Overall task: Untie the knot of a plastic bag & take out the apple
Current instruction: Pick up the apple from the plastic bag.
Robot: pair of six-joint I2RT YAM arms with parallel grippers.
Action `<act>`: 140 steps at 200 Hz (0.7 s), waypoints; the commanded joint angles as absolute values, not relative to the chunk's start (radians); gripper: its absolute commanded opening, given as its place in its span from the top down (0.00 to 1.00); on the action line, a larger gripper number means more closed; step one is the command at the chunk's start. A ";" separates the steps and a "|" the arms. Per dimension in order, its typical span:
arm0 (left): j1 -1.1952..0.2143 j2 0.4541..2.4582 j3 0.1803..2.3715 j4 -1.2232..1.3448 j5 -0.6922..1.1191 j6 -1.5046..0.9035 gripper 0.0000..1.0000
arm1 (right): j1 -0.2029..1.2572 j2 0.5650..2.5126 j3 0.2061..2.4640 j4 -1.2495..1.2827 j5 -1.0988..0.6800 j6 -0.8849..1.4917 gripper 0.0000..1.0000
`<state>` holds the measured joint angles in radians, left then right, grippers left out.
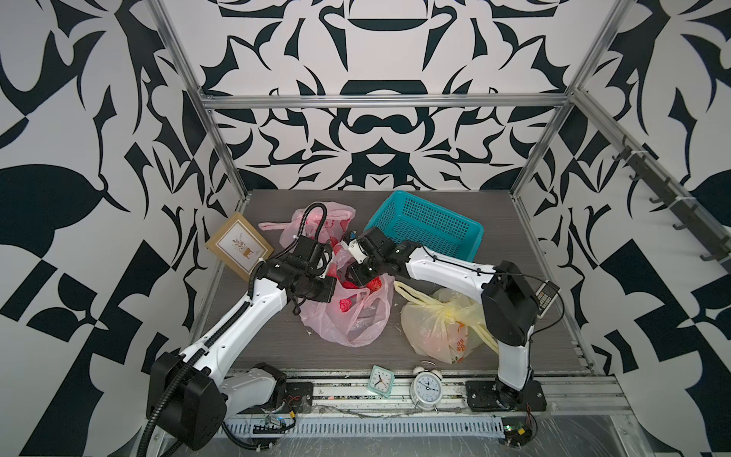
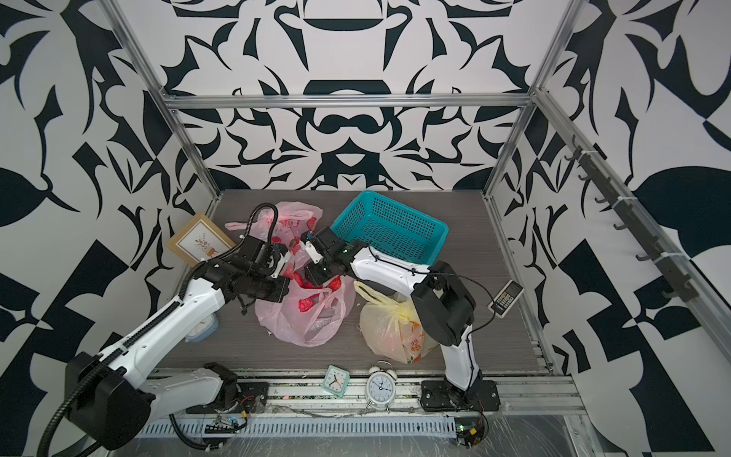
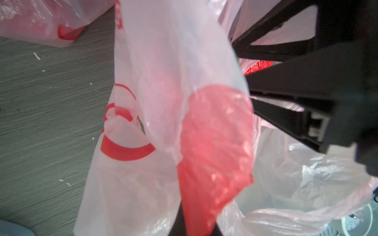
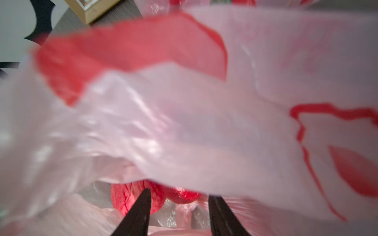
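Under both arms spreads the grey table (image 1: 277,348). The biggest thing on it within reach is the pink bag (image 1: 348,322), slumped directly below the two grippers, which meet over its mouth in both top views. A second pink bag (image 1: 342,217) lies beyond the left gripper. A yellow bag (image 1: 439,324) sits back along the right arm, by its elbow, and a blue basket (image 1: 427,225) stands beyond the right wrist. Neither gripper touches any of these three.

The left gripper (image 1: 328,255) is clenched on a fold of the pink bag's rim. Its wrist view shows the thin film, with its red print, running stretched from between the jaws. It seems to be holding that side up so the mouth gapes. No tied knot shows at the opening, so the untying looks done.

The right gripper (image 4: 179,195) points down into that opening with its jaws roughly half apart, grasping nothing. Loose film drapes across above its fingers (image 4: 143,210) without being pinched.

Just ahead of the tips, nearer one finger than the other, sits the apple (image 4: 131,199). It is red with pale streaks, low inside the bag and partly hidden by the film. One fingertip overlaps it in the wrist view, but I cannot tell whether the two touch. The gap looks meant to straddle the fruit. The reach probably needs to go deeper and centre on the apple before closing, and stray film could get caught in the grip.
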<state>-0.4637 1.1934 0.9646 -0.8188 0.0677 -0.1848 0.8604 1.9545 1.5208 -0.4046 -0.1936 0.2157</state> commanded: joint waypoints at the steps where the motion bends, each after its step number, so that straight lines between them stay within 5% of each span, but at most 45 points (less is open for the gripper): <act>1: -0.460 1.189 0.992 -0.859 0.064 -0.177 1.00 | 0.867 1.946 1.561 -0.457 -0.189 0.217 0.45; 73: -0.460 1.213 0.995 -0.837 0.083 -0.172 1.00 | 0.898 2.014 1.598 -0.462 -0.169 0.247 0.33; 140: -0.460 1.213 0.994 -0.834 0.089 -0.173 1.00 | 0.914 2.082 1.646 -0.501 -0.110 0.238 0.32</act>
